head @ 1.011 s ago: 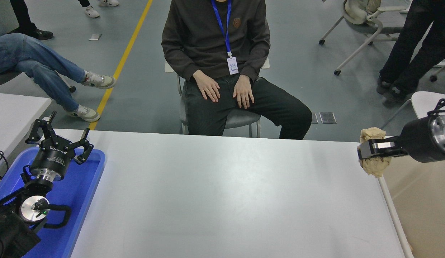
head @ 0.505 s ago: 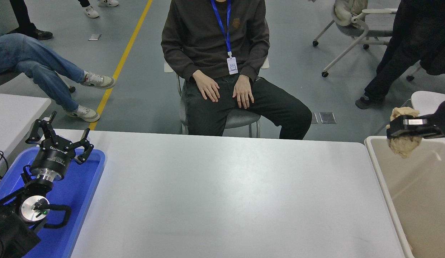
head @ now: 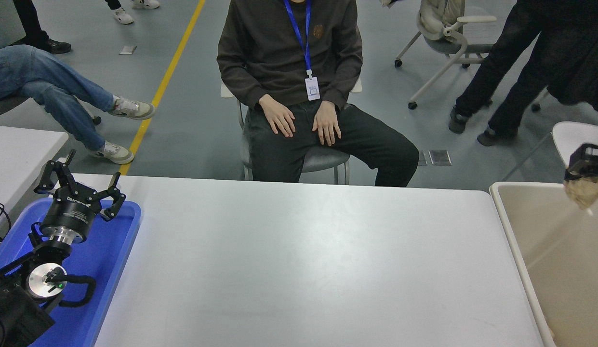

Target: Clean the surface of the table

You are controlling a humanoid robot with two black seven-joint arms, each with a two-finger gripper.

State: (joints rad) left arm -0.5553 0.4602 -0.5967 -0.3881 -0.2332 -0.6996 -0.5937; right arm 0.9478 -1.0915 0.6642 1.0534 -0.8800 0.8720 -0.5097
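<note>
I have the right claw point(head: 587, 166) at the far right edge of the view, mostly cut off, clamped on a crumpled beige wad point(head: 584, 192) that hangs below it over the beige bin point(head: 508, 217) standing just beside the tabletop's right end. The tabletop point(head: 299, 260) itself fills the middle of the view, white and bare of any litter I can make out, so I judge the wiping-up is nearly finished and only the drop remains. My worry is the release: the wad sits near the bin's far corner, so if I let go while the arm is drifting outward it could land past the rim on the floor, or a soft wad like this may cling to a pad and not fall. A person point(head: 289, 72) sits at the far side, well clear. The left claw point(head: 82, 190) is parked over the blue tray point(head: 111, 260), fingers spread, holding nothing.
</note>
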